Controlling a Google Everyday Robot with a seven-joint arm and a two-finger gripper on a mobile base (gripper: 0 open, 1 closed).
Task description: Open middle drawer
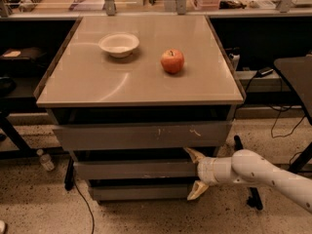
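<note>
Low at R end of the plain grey metal middle drawer (131, 170), the white arm's (273, 175) two-finger gripper (195, 173) is spread wide, gripping nothing: upper tip at the front's top edge, lower tip under its btm edge. Drawer looks shut. Above, tan tabletop (97, 82) w/ white bowl (119, 44), red apple (172, 61).

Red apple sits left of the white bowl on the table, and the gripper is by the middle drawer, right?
No. The camera view shows the round red apple right of the shallow white bowl on the tan table; the open cream-fingered gripper is by the plain grey middle drawer.
</note>
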